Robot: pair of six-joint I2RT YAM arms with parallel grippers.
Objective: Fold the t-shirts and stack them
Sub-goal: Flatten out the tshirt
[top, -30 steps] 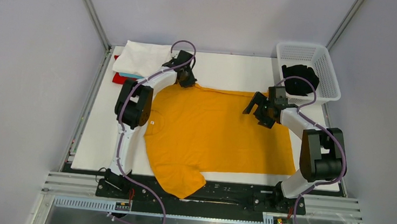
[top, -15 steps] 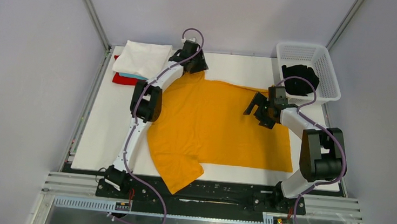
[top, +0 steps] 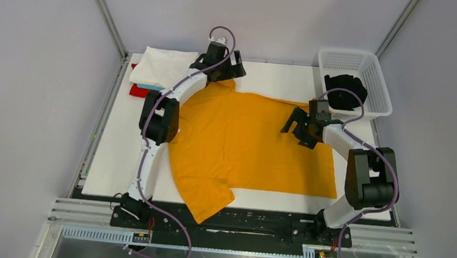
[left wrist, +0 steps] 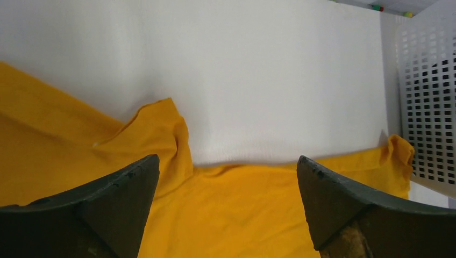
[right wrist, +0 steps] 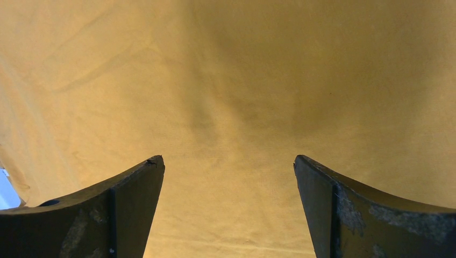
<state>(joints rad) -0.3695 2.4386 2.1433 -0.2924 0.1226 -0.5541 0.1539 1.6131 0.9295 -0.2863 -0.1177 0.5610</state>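
T-shirt (top: 255,147) in mustard yellow lies spread across surface (top: 117,157), one sleeve overhanging its 6 o'clock edge. Right end effector (top: 295,127), at 3 o'clock, hovers released above the cloth. Left end effector (top: 230,68), at 12 o'clock, has just let go of the far sleeve: spreading not yet finished, folding pending.

text: none legible | brands, numbers, signs: none readable in any view | mustard t-shirt (top: 261,150): plain cloth, no print to read
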